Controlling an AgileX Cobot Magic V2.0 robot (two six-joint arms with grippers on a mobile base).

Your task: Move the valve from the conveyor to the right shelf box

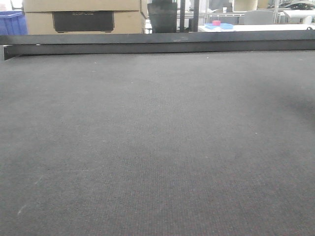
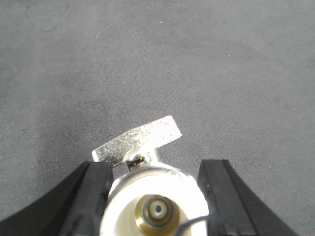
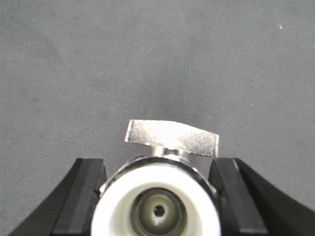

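Note:
The conveyor (image 1: 157, 147) is a wide dark grey woven belt with a black rail (image 1: 157, 43) along its far edge. No valve or gripper shows in the front view. In the left wrist view a shiny silver valve (image 2: 155, 196) with a white round end and a flat silver handle sits between the black fingers of my left gripper (image 2: 156, 169), both fingers against its sides. The right wrist view shows a like valve (image 3: 157, 196) held the same way in my right gripper (image 3: 160, 167). Grey belt lies behind both. The right shelf box is out of view.
Beyond the rail stand a cardboard box (image 1: 83, 17), a blue bin (image 1: 11, 22) at far left, and a white surface with a blue and red object (image 1: 219, 24) at the back right.

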